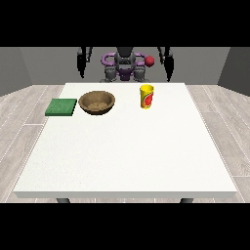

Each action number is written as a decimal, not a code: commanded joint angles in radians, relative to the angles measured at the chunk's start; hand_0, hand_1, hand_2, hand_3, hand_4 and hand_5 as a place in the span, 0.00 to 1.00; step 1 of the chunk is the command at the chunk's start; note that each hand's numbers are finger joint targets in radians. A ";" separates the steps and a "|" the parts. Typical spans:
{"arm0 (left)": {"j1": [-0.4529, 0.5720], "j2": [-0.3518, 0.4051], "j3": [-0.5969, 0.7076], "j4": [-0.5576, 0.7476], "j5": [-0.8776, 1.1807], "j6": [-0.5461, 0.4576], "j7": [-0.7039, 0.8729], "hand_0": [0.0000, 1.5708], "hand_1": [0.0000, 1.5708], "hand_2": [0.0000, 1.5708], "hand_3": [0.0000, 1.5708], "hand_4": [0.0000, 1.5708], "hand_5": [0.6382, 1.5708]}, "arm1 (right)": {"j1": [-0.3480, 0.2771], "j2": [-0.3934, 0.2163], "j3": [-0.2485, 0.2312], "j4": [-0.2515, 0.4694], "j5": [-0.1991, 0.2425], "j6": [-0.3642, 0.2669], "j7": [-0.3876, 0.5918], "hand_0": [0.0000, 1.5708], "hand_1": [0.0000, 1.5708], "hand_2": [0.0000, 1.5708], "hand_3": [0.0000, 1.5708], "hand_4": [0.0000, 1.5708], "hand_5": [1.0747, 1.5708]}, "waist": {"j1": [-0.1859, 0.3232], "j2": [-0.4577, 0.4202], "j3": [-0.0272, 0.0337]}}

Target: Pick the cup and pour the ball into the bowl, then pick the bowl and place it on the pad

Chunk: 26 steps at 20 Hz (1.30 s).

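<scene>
White table (127,146) w/ a yellow cup (146,96) bearing a red patch on its side; left of the cup sits a brown wooden bowl (97,102) w/ a lighter speckled inside, and left of that bowl a plain dark green pad (61,107). Behind the table: robot (125,63) in grey & black w/ purple rings, and a red ball by it; both hands black. Floor (24,112) pale grey wood-plank pattern, walls grey.
</scene>
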 commanded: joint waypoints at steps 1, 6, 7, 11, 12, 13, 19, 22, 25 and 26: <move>-0.007 0.019 0.003 -0.058 0.004 -0.004 0.035 0.00 0.00 0.00 0.00 0.00 0.99 | -0.004 -0.022 -0.005 -0.056 -0.002 0.004 0.036 0.00 0.00 0.00 0.00 0.00 1.00 | -0.002 -0.149 0.0048; -0.025 0.041 0.006 -0.112 0.010 -0.010 0.098 0.00 0.00 0.00 0.00 0.00 0.99 | -0.009 -0.051 -0.018 -0.104 -0.006 0.004 0.108 0.00 0.00 0.00 0.00 0.00 1.00 | -0.016 -0.282 0.0045; -0.085 -0.044 0.043 -0.133 0.116 0.021 0.134 0.00 0.00 0.00 0.00 0.00 0.99 | -0.005 -0.103 -0.108 -0.108 -0.161 0.112 0.135 0.00 0.00 0.00 0.00 0.00 1.00 | -0.056 -0.231 0.0070; -0.111 0.061 0.159 -0.177 0.188 -0.029 0.145 0.00 0.00 0.00 0.00 0.00 0.98 | 0.028 -0.160 -0.193 -0.123 -0.230 0.171 0.111 0.00 0.00 0.00 0.00 0.00 1.00 | -0.040 -0.163 0.0065; -0.087 0.034 0.112 -0.222 0.180 -0.029 0.160 0.00 0.00 0.00 0.00 0.00 0.98 | -0.003 -0.180 -0.234 -0.107 -0.259 0.186 0.112 0.00 0.00 0.00 0.00 0.00 1.00 | -0.003 -0.149 0.0066; -0.043 0.062 0.140 -0.210 0.213 -0.071 0.155 0.00 0.00 0.00 0.00 0.00 0.98 | -0.007 -0.217 -0.282 -0.109 -0.314 0.201 0.171 0.00 0.00 0.00 0.00 0.00 1.00 | 0.000 -0.168 0.0065; -0.149 0.104 0.220 -0.092 0.222 -0.096 0.008 0.00 0.00 0.00 0.00 0.00 0.97 | 0.002 -0.138 -0.220 -0.095 -0.211 0.197 0.018 0.00 0.00 0.00 0.00 0.00 1.00 | -0.028 -0.036 0.0065; -0.155 0.041 0.182 -0.024 0.163 -0.070 -0.141 0.00 0.00 0.00 0.00 0.00 0.95 | -0.046 -0.154 -0.257 -0.028 -0.237 0.232 -0.067 0.00 0.00 0.00 0.00 0.00 1.00 | -0.038 0.052 0.0065; -0.155 0.026 0.176 0.074 0.120 -0.070 -0.275 0.00 0.00 0.00 0.00 0.00 0.95 | -0.068 -0.127 -0.213 -0.050 -0.190 0.197 -0.050 0.00 0.00 0.00 0.00 0.00 1.00 | -0.048 0.083 0.0061; -0.200 0.020 0.166 0.079 0.091 -0.013 -0.221 0.00 0.00 0.00 0.00 0.00 0.95 | -0.036 -0.147 -0.227 -0.003 -0.207 0.258 -0.094 0.00 0.00 0.00 0.00 0.00 1.00 | -0.070 0.074 0.0066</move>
